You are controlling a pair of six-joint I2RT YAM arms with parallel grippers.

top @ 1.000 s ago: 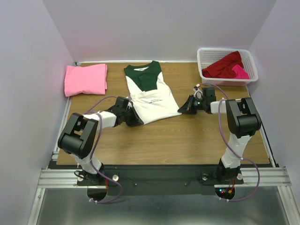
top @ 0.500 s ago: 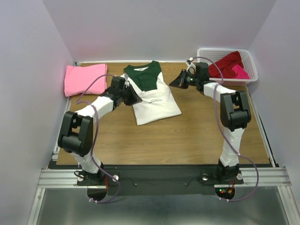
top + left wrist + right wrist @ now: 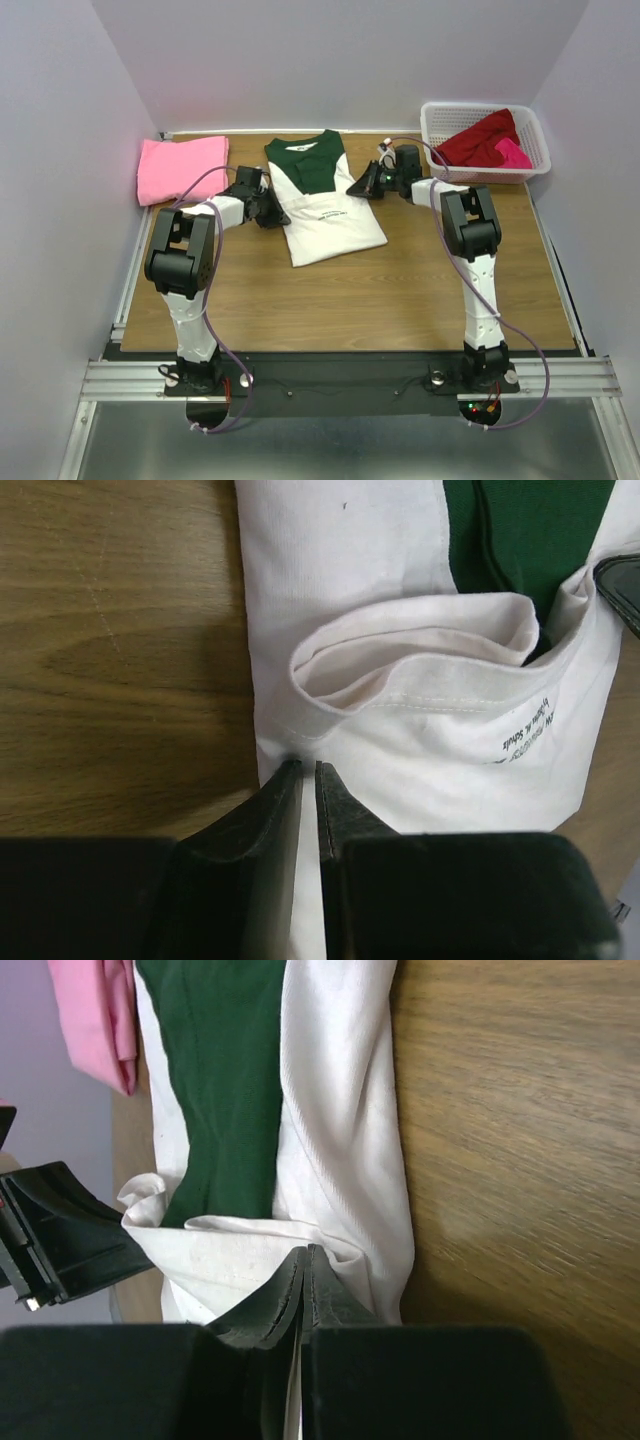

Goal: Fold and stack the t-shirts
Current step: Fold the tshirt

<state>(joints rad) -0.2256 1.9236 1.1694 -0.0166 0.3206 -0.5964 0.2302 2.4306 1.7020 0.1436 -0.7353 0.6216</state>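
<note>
The white t-shirt with a dark green top [image 3: 325, 205] lies flat at mid-table. A hem crosses it at half length and stands up in a loose loop [image 3: 420, 630]. My left gripper [image 3: 273, 212] is at the shirt's left edge. Its jaws are a narrow slit apart with white cloth [image 3: 420, 750] in it, and the hem's end runs to the tips [image 3: 307, 765]. My right gripper [image 3: 357, 187] is shut on the hem's other end [image 3: 307, 1252], white cloth [image 3: 340, 1110] bunched at its tips. A folded pink t-shirt [image 3: 182, 168] lies far left.
A white lattice basket [image 3: 432, 122] at the far right holds a dark red t-shirt [image 3: 480, 138] and a magenta one [image 3: 512, 153]. Bare wooden table [image 3: 350, 300] lies between the shirt and the arm bases. Walls close in on the left, the back and the right.
Both grippers have moved from the white shirt's near corners away from the bases to its sides at half length. The shirt's outline on the table looks unchanged.
</note>
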